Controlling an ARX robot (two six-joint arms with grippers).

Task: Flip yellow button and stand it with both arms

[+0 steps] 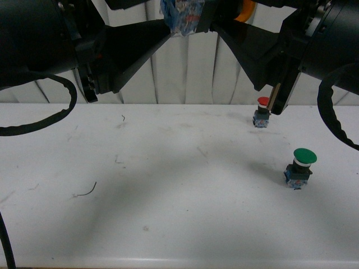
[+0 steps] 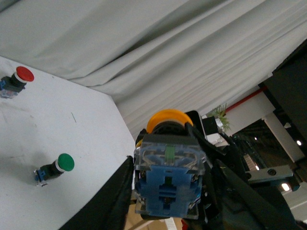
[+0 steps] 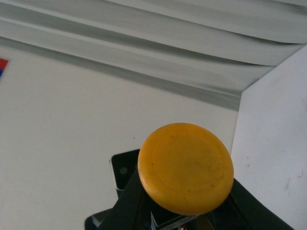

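Left gripper [image 1: 168, 32] is letting go of the blue base of the yellow button [image 2: 168, 177]; right gripper [image 1: 217, 28] is closed beneath its cap. The button is held high above the tabletop [image 1: 168, 185] between the 2 grippers. Red button [image 1: 262, 111] and green button [image 1: 300, 166] are seen upright below.

The small push-button with round orange-yellow cap and blue-and-clear base [image 2: 168, 172]; black wedge fingers [image 1: 140, 47]; white scuffed tabletop [image 1: 168, 213]; red-capped button [image 1: 262, 102]; green-capped button [image 1: 304, 156]; pale grey pleated curtain [image 1: 190, 73].
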